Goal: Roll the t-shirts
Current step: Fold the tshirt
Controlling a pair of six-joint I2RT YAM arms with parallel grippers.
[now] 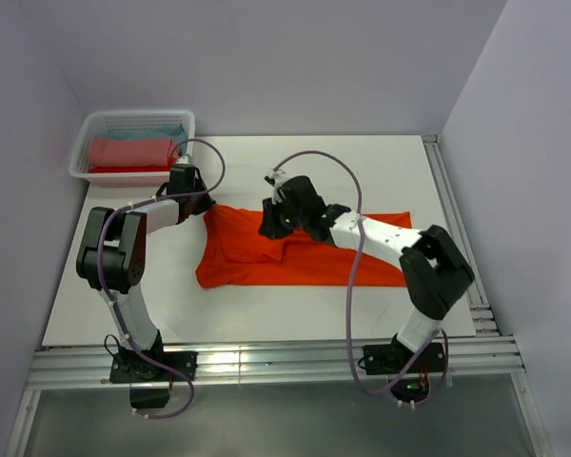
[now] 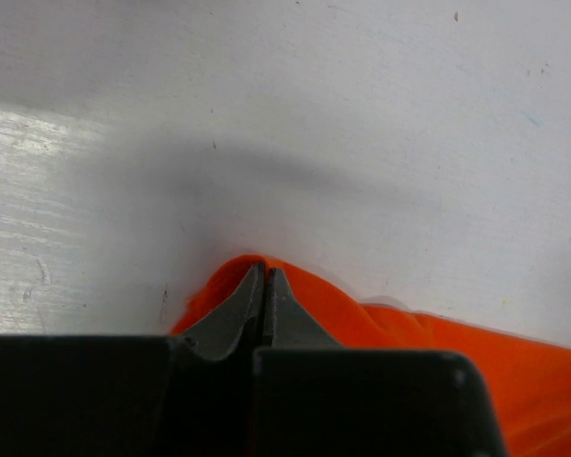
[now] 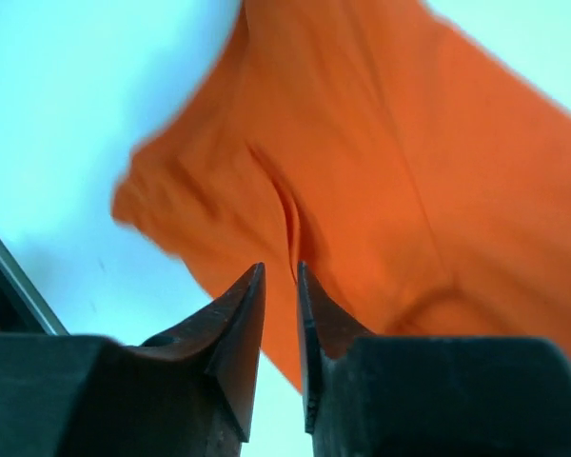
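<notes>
The orange t-shirt (image 1: pixel 295 252) lies spread and wrinkled across the middle of the white table. My left gripper (image 1: pixel 206 202) is at its far left corner. In the left wrist view this gripper (image 2: pixel 265 271) is shut, with a peak of the orange t-shirt (image 2: pixel 438 343) pinched at its tips. My right gripper (image 1: pixel 271 227) hovers over the shirt's far edge near the middle. In the right wrist view its jaws (image 3: pixel 281 271) stand a little apart with nothing between them, above a crease in the orange t-shirt (image 3: pixel 381 171).
A white lattice basket (image 1: pixel 86 143) stands at the far left corner. It holds a salmon-pink roll (image 1: pixel 128 150), a light blue roll (image 1: pixel 162 131) and a red roll (image 1: pixel 124 171). A metal rail (image 1: pixel 457 228) runs along the table's right edge.
</notes>
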